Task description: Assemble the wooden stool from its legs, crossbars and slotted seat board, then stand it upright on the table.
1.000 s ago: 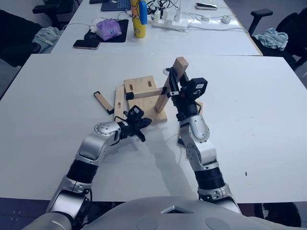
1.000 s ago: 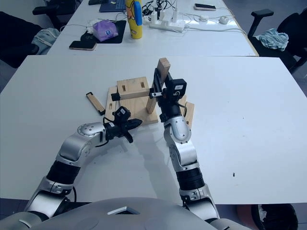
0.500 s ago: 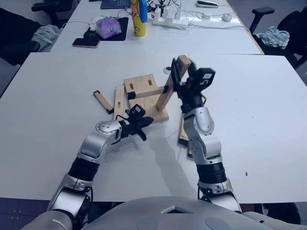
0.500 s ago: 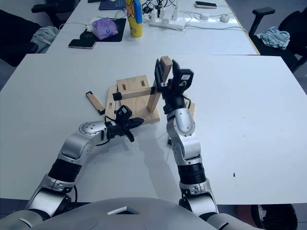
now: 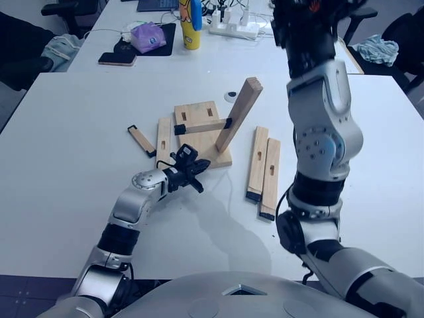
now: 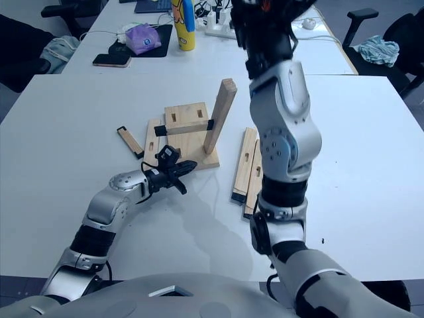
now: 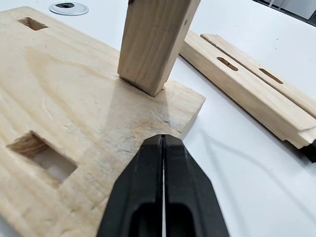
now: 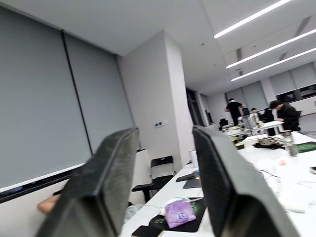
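Left pincer (image 7: 163, 139) closed, arm stretched low; right pincer (image 8: 165, 136) parted, arm raised high.

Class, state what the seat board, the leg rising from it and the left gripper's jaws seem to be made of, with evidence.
Seat board: pale unpainted wood, matt; grain lines and rough slot edges show.
Leg: the same bare wood, with straight grain along it.
Left gripper jaws: black, smooth, faintly shiny; probably plastic or coated metal, the look leaves it open.
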Robot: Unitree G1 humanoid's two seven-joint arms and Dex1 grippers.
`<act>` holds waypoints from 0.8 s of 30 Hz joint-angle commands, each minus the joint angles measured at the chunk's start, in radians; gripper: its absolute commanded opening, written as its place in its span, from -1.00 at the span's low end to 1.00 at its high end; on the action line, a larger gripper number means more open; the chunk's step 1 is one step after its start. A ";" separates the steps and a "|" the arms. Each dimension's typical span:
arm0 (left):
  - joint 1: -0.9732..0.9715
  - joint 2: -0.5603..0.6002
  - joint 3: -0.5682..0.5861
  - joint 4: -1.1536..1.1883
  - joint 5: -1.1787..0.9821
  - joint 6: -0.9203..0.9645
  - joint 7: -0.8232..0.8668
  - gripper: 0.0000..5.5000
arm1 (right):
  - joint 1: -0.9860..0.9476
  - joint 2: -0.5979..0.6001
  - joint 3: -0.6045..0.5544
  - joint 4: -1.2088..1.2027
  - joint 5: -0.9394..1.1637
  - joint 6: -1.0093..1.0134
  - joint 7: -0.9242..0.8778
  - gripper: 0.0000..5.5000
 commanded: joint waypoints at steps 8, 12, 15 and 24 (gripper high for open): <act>0.022 -0.014 -0.006 0.086 0.039 0.031 0.052 -1.00 | 0.259 0.023 0.154 0.161 -0.136 0.176 -0.041 -0.94; 0.021 -0.023 -0.001 0.097 0.036 0.021 0.060 -1.00 | 0.151 0.059 0.139 0.171 -0.133 0.080 0.005 -1.00; 0.023 -0.029 -0.001 0.101 0.038 0.015 0.066 -1.00 | 0.042 0.045 0.041 0.100 -0.103 -0.032 0.014 -1.00; 0.095 -0.041 0.039 0.034 0.034 0.001 0.115 -1.00 | 0.280 -0.240 -0.067 0.047 -0.252 0.104 0.028 -1.00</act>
